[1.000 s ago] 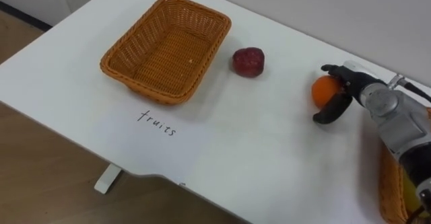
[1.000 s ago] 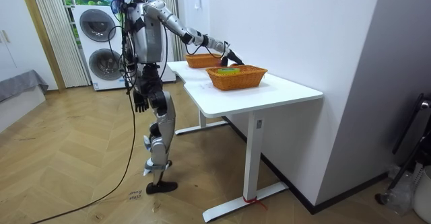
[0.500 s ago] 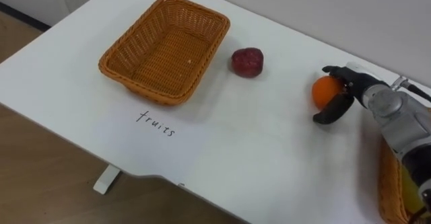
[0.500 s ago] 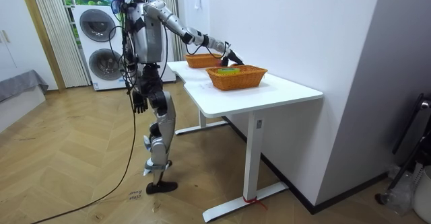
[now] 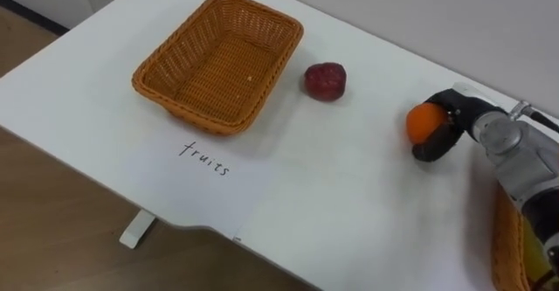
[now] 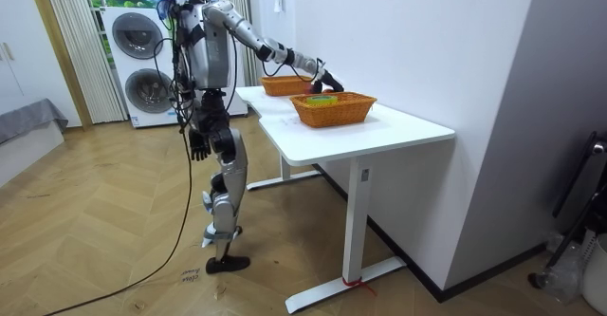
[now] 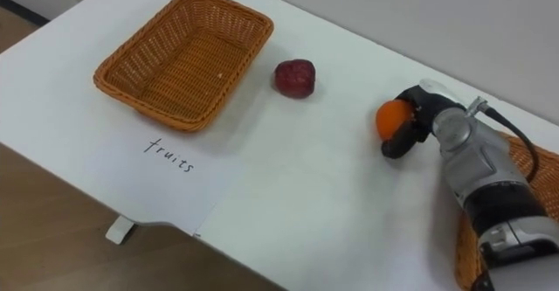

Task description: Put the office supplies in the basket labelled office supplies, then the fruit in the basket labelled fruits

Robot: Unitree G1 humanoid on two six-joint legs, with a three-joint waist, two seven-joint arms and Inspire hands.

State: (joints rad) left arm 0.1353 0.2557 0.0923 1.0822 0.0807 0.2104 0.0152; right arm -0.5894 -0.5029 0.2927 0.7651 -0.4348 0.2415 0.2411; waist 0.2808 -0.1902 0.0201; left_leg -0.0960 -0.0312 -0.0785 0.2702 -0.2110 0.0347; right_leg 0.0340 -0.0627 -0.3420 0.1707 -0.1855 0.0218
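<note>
An orange point(image 5: 422, 122) lies on the white table point(image 5: 349, 204) at the right, and my right hand point(image 5: 452, 121) is shut on it, fingers over its top and thumb under its near side. In the right eye view the same hand point(image 7: 417, 119) wraps the orange point(image 7: 389, 115). A dark red fruit point(image 5: 325, 80) rests on the table beside the fruit basket point(image 5: 197, 116), an empty wicker basket at the left. A sheet with a handwritten label point(image 5: 204, 159) lies in front of that basket. My left hand point(image 6: 197, 146) hangs by my side in the room view.
A second wicker basket point(image 7: 534, 170) with green and yellow things in it stands at the table's right end, close under my right forearm; it is the nearer basket point(image 6: 334, 108) in the room view. The wall runs along the table's far edge. I stand at the table's long side.
My right hand's thumb and fingers have drawn in round the orange, which they only cupped loosely before. The eye view has shifted slightly.
</note>
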